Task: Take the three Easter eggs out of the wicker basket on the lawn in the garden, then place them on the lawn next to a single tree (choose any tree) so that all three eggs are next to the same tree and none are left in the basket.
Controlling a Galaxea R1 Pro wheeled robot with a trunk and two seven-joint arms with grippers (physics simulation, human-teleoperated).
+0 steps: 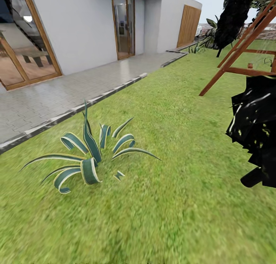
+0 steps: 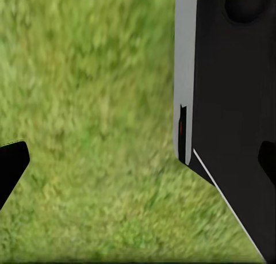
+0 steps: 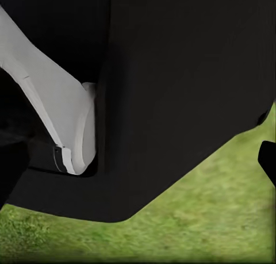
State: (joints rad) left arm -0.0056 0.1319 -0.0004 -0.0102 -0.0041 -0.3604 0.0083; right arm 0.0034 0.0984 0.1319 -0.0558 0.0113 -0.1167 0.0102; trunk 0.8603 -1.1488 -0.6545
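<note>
While I look out from the head camera, lawn (image 1: 184,149) stretches past a striped agave (image 1: 90,152) toward the paved patio (image 1: 57,91). Left wrist: dark fingertips (image 2: 11,163) at both edges over grass, jaws wide. Right wrist: robot body (image 3: 184,91) blocks me; jaw state, can't tell.

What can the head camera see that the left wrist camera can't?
Head view alone: a spiky striped plant on the grass, a grey paved path, a white house with wood-framed glass doors, a brown wooden frame and a dark, almost black bush.

Left wrist view alone: a close-up of the robot's black and white body and two dark finger tips at the picture's edges.

Both: the green lawn. Neither has the basket or eggs in sight.
</note>
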